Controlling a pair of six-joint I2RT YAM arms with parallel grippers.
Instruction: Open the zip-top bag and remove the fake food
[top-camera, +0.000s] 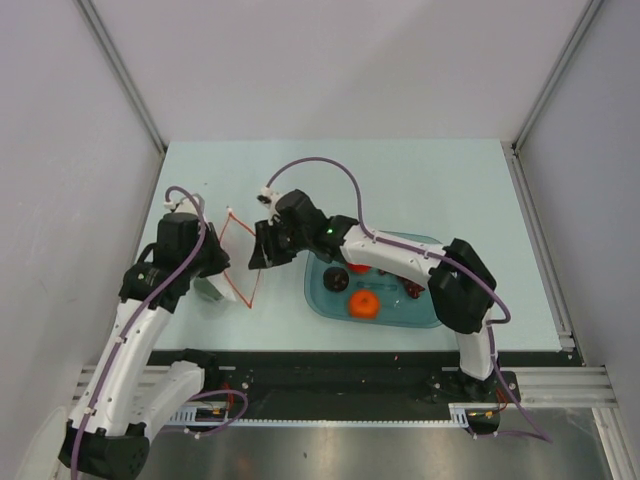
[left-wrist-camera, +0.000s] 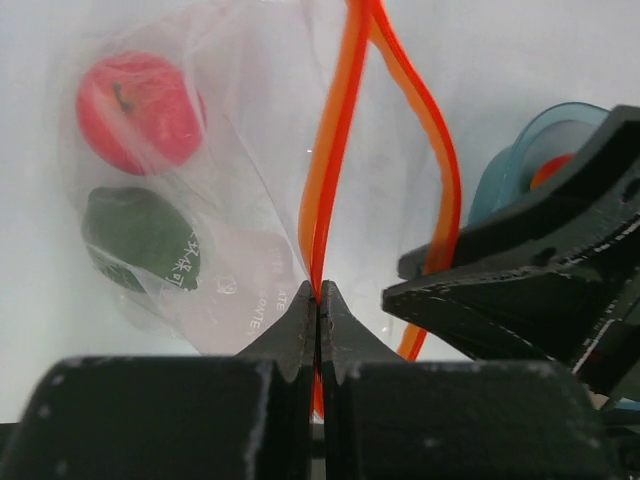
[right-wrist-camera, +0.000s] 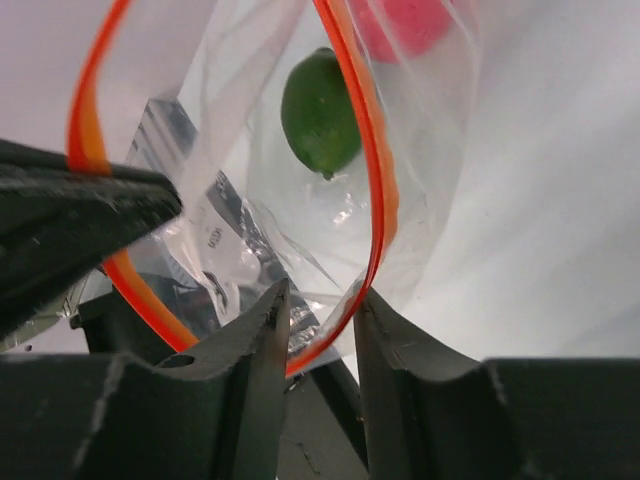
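Task at mid-stage, two-arm opening of the bag (left-wrist-camera: 240, 150). The bag is sitting at the left-centre of the table (top-camera: 420, 190), between the two claws and just left of the teal tub (top-camera: 395, 312). Its orange zip strip (left-wrist-camera: 332, 150) is parting into an open loop, so the opening step appears to be largely done. The left claw (left-wrist-camera: 318, 300) is pinching one lip of the strip, its fingers pressed tight together on it. The right claw (right-wrist-camera: 321, 292) is straddling the opposite lip; a gap is showing between its fingers, so it cannot be told whether they are actually pinching. Of the plastic fruit, a red one (left-wrist-camera: 135, 110) and a green one (left-wrist-camera: 140, 235) are lying inside the bag. An orange (top-camera: 365, 303), a dark one (top-camera: 336, 279) and grapes (top-camera: 412, 288) are sitting in the tub. Removal therefore seems to be partly done, with at least those two pieces left to take out. Seen from above, the long axis of the mouth is running roughly from the far side of the table toward the near side. The two lips are spreading left and right, and the fruit-holding body is trailing on the left claw's side.
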